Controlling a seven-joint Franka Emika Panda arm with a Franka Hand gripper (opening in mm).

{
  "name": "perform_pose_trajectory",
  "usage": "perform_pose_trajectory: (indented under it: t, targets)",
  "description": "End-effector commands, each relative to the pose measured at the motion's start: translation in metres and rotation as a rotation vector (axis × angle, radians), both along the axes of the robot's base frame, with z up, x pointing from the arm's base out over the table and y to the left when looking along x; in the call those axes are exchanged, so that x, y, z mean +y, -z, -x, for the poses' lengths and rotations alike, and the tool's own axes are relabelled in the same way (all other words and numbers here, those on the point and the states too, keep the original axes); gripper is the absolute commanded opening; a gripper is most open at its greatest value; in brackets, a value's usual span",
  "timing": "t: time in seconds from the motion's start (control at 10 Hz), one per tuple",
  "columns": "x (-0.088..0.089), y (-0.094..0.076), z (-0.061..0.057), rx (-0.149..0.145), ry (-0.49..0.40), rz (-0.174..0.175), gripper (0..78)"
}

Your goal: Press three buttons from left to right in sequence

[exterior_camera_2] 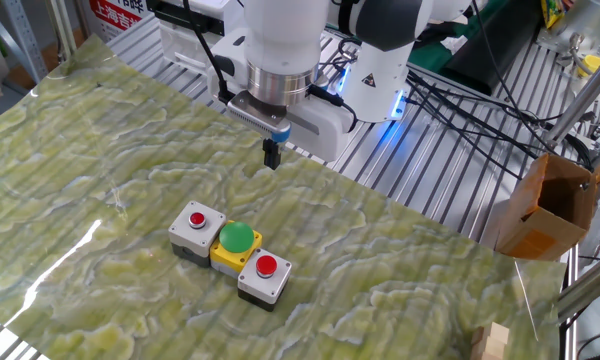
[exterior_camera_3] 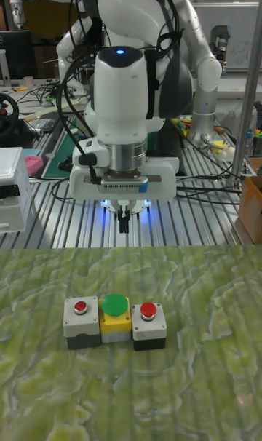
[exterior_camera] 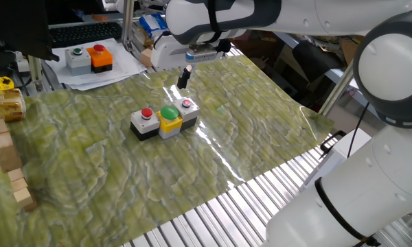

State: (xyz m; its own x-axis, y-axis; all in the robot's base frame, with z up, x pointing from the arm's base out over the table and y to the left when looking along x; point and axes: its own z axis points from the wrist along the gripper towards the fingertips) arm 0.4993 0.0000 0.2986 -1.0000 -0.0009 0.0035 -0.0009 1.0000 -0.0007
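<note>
The three buttons sit joined in a row on the green mat (exterior_camera_3: pixel 204 383). They are a grey box with a red button (exterior_camera_3: pixel 80 321) (exterior_camera: pixel 145 121) (exterior_camera_2: pixel 197 228), a yellow box with a big green button (exterior_camera_3: pixel 115 316) (exterior_camera: pixel 169 120) (exterior_camera_2: pixel 236 243), and a dark-based box with a small red button (exterior_camera_3: pixel 148 323) (exterior_camera: pixel 188 112) (exterior_camera_2: pixel 264 275). My gripper (exterior_camera_3: pixel 125 224) (exterior_camera: pixel 184 78) (exterior_camera_2: pixel 272 156) hangs above the mat, behind the row and apart from it. It points down, and its fingertips are pressed together with nothing between them.
A separate grey box with a green button (exterior_camera: pixel 76 59) and an orange box with a red button (exterior_camera: pixel 100 57) stand on white paper at the back. Wooden blocks (exterior_camera: pixel 3 158) line one mat edge. A cardboard box (exterior_camera_2: pixel 545 205) stands off the mat on the slatted table.
</note>
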Motion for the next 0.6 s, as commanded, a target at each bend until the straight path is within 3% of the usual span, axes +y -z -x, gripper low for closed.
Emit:
perform_pose_trajectory:
  t: [0.1,0.2,0.6]
  targets:
    - [0.0,0.0,0.0,-0.061,0.0,-0.012,0.0]
    - [0.0,0.0,0.0,-0.061,-0.004,0.005,0.0]
    - [0.0,0.0,-0.0001,-0.058,-0.012,0.014,0.0]
